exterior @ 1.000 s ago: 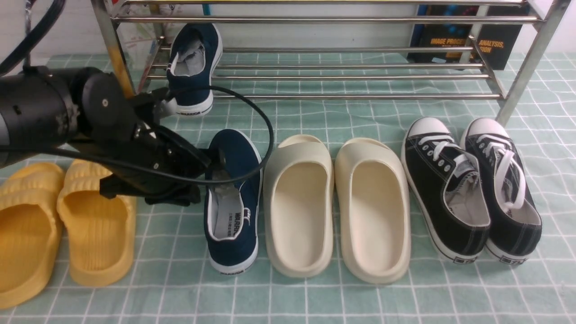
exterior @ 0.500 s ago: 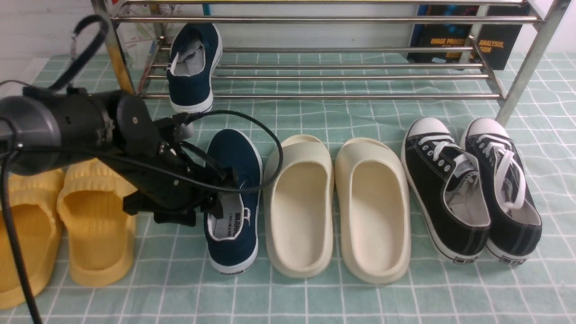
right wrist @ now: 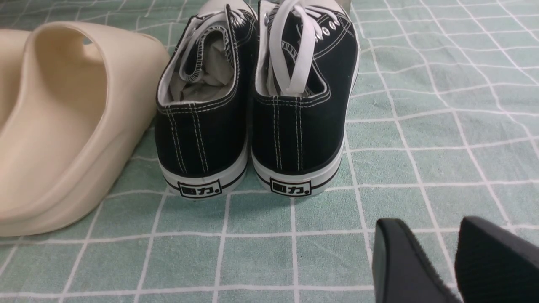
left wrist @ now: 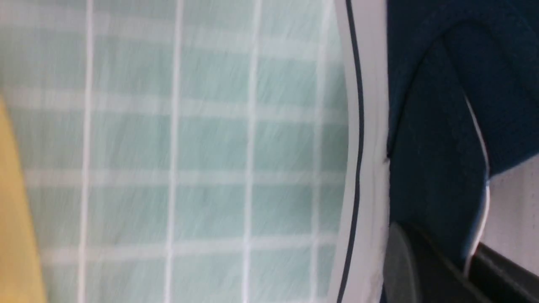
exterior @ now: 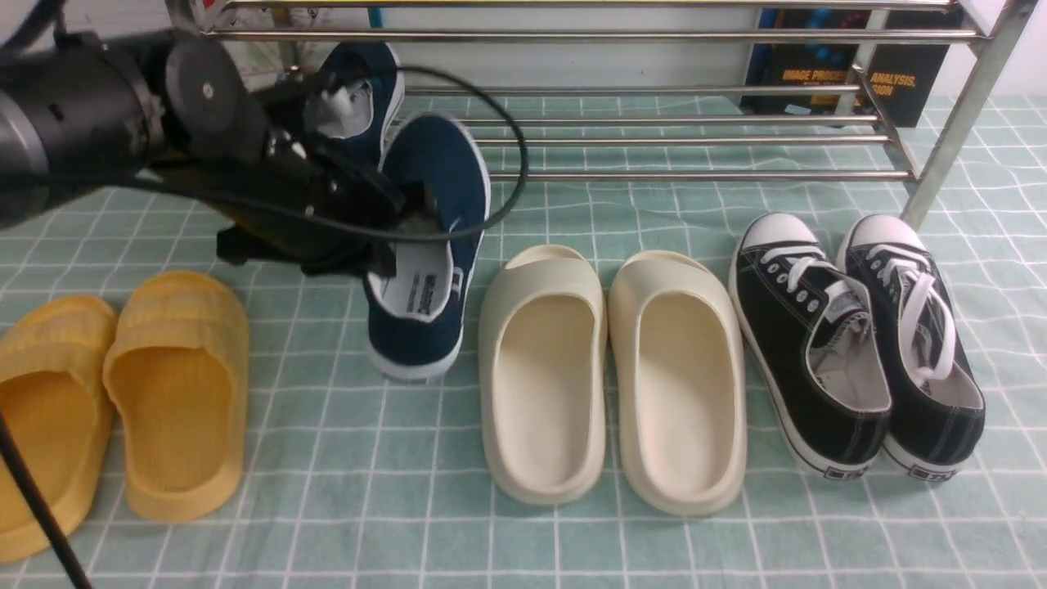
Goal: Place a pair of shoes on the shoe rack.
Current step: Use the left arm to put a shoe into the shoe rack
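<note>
The shoe rack (exterior: 695, 175) spans the top of the frame, and one navy shoe (exterior: 368, 61) already rests at its upper-left end. The left arm reaches in level from the upper left. Its left gripper (exterior: 406, 229) is pinched on the side wall of the second navy shoe (exterior: 442, 164) — toe tipped toward the rack, heel hanging, likely bound beside its mate. The right gripper (right wrist: 429, 227) hangs low near the bottom right with fingers apart, empty.

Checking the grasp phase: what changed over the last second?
Left gripper closed on the second navy shoe and lifted it forward toward the shoe rack. The first navy shoe on the rack, cream slides, black sneakers and yellow slides stayed put.
</note>
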Action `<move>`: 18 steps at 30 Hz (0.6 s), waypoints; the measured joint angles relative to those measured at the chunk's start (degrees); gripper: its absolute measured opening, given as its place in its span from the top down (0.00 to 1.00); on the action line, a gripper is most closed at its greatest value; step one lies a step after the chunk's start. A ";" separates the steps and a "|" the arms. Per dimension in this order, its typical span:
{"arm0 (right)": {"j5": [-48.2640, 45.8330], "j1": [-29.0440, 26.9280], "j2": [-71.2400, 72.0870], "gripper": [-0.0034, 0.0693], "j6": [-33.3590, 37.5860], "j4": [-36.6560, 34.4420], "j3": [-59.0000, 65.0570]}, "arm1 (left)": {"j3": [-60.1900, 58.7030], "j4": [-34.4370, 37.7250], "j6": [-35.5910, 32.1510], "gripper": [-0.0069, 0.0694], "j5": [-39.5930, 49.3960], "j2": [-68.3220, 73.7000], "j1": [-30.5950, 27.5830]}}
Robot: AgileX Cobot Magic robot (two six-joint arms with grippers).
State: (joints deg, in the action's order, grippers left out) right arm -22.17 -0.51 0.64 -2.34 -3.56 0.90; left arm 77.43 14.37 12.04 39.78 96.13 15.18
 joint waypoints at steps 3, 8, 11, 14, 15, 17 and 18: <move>0.00 0.00 0.00 0.62 0.00 0.00 0.00 | 6.51 -0.06 -0.50 0.91 0.86 4.82 0.00; 0.00 0.00 0.00 0.62 0.00 0.00 0.00 | 16.58 -0.87 -0.58 0.91 5.28 13.82 0.00; 0.00 0.00 0.00 0.62 0.00 0.00 0.00 | 25.80 -2.39 -0.26 0.91 9.38 20.09 0.00; 0.00 0.00 0.00 0.62 0.00 0.00 0.00 | 32.37 -4.49 1.25 0.91 9.77 23.80 0.00; 0.00 0.00 0.00 0.62 0.00 0.00 0.00 | 34.47 -5.47 2.01 0.91 9.63 24.82 0.00; 0.00 0.00 0.00 0.62 0.00 0.00 0.00 | 38.16 -7.41 3.58 0.91 9.28 26.80 0.00; 0.00 0.00 0.00 0.62 0.00 0.00 0.00 | 38.50 -7.78 3.83 0.91 9.21 26.98 0.00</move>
State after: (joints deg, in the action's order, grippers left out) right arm -22.17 -0.51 0.64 -2.34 -3.56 0.90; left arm 115.92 6.58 15.87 48.99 123.12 15.18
